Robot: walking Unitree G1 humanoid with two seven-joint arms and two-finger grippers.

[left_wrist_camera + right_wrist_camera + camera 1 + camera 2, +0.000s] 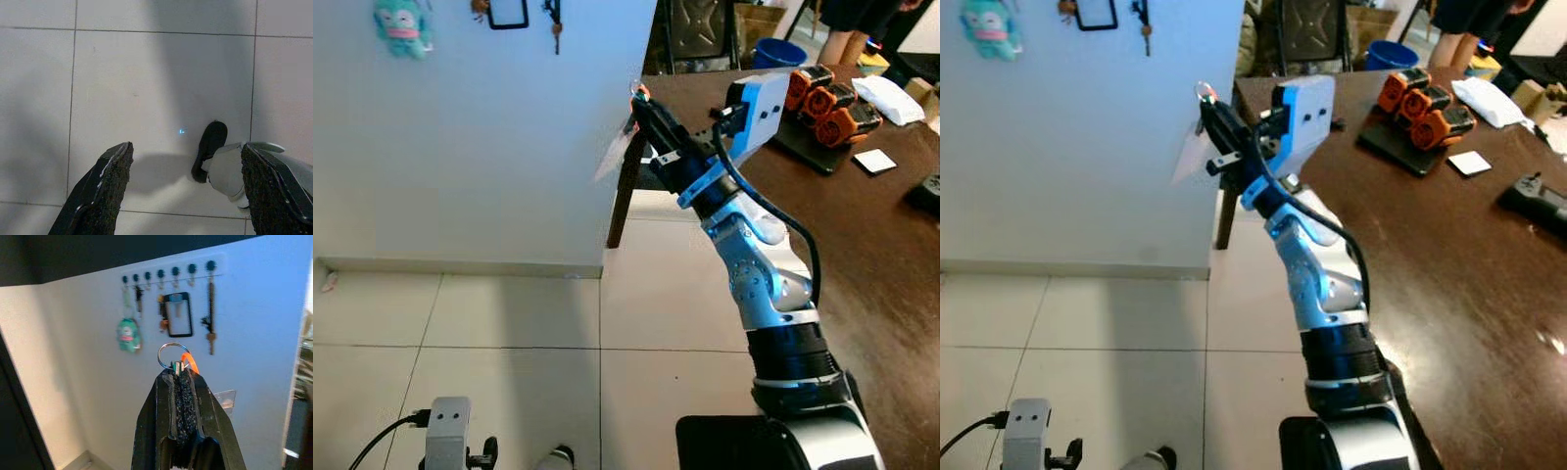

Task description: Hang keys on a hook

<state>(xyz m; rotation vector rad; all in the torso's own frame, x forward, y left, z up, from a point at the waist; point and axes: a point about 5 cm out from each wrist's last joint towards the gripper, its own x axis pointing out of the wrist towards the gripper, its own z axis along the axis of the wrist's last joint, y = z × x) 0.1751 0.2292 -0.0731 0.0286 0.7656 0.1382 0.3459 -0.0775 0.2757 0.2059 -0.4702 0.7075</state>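
- The left pincer (181,196) is held low over the tiled floor (146,73), fingers wide apart and holding nothing; this arm seems to be idle.
- The hook rail (168,273) is fixed high on the pale wall (489,147); a plush charm (128,335), a black card holder (178,315) and a hanging key (211,308) are already carried by it.
- The keys (172,358) are clamped in the right pincer (179,377), raised before the wall and beside the tabletop (1449,255). The ring is presented upward, toward the hooks, so that it can be slipped on; the long axis runs across the fingers.
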